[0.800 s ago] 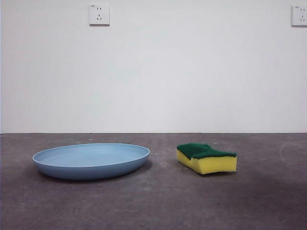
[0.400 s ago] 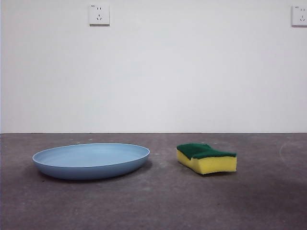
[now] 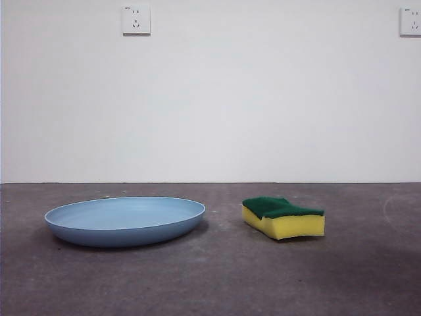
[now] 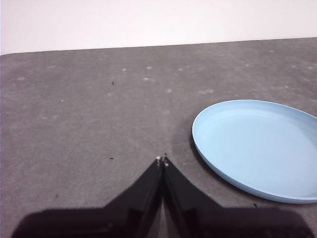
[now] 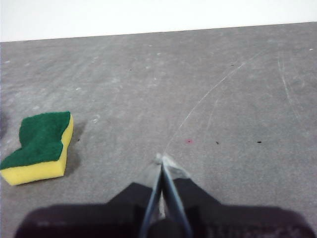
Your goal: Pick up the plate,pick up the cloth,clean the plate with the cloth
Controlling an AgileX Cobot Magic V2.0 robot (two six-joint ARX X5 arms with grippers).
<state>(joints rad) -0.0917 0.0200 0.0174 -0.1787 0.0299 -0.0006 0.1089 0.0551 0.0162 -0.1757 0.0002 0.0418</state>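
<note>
The light blue plate (image 3: 125,220) lies flat on the grey table at the left in the front view. The cloth, a yellow sponge with a green scouring top (image 3: 283,217), lies to its right, apart from it. Neither arm shows in the front view. My left gripper (image 4: 162,160) is shut and empty above bare table, with the plate (image 4: 257,146) off to one side of it. My right gripper (image 5: 161,161) is shut and empty above bare table, with the sponge (image 5: 39,146) well off to one side.
A white wall stands behind the table with two sockets (image 3: 136,20) (image 3: 410,21) high up. The grey table top (image 3: 217,276) shows faint scratches and specks.
</note>
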